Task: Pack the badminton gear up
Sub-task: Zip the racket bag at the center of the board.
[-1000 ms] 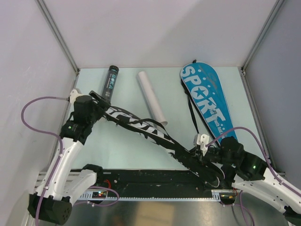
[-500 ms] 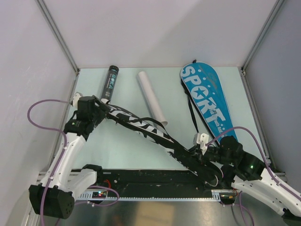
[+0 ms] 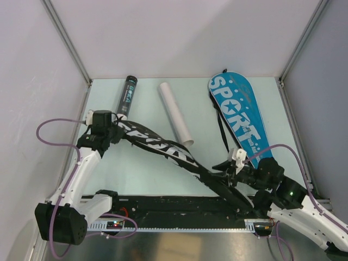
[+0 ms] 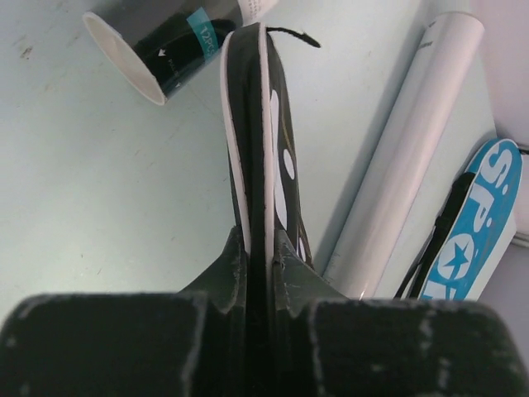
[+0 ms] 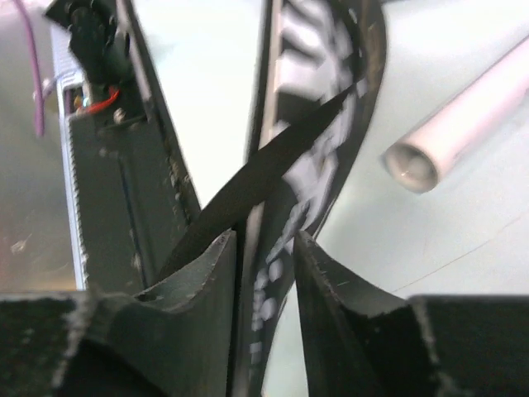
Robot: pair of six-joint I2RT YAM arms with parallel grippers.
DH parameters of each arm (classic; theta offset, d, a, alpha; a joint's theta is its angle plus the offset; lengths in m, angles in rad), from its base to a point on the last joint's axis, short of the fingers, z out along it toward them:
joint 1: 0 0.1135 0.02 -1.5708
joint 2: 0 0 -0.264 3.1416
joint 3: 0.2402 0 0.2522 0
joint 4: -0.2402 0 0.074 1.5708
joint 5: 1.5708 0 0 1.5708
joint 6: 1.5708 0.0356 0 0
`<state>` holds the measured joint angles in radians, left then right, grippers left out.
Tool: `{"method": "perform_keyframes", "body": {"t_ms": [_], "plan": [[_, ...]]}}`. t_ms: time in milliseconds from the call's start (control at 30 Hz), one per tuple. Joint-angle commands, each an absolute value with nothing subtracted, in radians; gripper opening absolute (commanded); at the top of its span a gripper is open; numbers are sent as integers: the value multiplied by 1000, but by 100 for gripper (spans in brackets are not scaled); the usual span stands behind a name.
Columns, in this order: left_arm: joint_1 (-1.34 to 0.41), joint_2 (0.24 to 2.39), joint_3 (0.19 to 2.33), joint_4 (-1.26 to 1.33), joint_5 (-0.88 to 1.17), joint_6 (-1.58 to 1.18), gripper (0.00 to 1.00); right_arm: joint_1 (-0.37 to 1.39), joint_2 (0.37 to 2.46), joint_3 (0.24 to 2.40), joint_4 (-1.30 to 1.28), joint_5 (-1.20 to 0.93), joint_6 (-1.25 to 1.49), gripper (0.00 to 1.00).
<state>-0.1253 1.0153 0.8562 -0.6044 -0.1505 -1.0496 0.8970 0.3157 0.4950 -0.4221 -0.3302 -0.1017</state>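
Observation:
A long black racket cover with white print (image 3: 163, 147) lies slanted across the table, from far left to near right. My left gripper (image 3: 117, 130) is shut on its far left end, and the thin white-edged rim (image 4: 256, 107) runs pinched between the jaws (image 4: 260, 240). My right gripper (image 3: 231, 171) stands at the near right end; its jaws are parted (image 5: 264, 240) around the cover (image 5: 322, 99), with a gap on the right side. A black tube (image 3: 128, 93) lies at the back left, its open end (image 4: 165, 50) close to the cover's tip.
A white tube (image 3: 175, 113) lies in the middle, just behind the black cover. A blue racket cover marked SPORT (image 3: 239, 111) with a black strap lies along the right side. A black rail (image 3: 179, 205) runs along the near edge. Walls close the left, back and right.
My left gripper has closed on the far end of the black cover after moving down. My right gripper has opened from its grip on the near end.

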Motion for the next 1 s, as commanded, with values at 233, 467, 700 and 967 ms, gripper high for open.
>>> {"method": "perform_keyframes", "body": {"t_ms": [233, 467, 700, 967], "plan": [[-123, 1034, 892, -700, -125, -1292, 0, 888, 417, 796, -449, 251, 534, 46], [-131, 1043, 908, -762, -124, -1406, 0, 1023, 704, 830, -172, 238, 650, 39], [-130, 1033, 951, -840, -150, -1476, 0, 1239, 1008, 848, 142, 370, 495, 40], [-130, 1023, 971, -865, -145, -1549, 0, 1374, 1259, 849, 439, 500, 277, 40]]}}
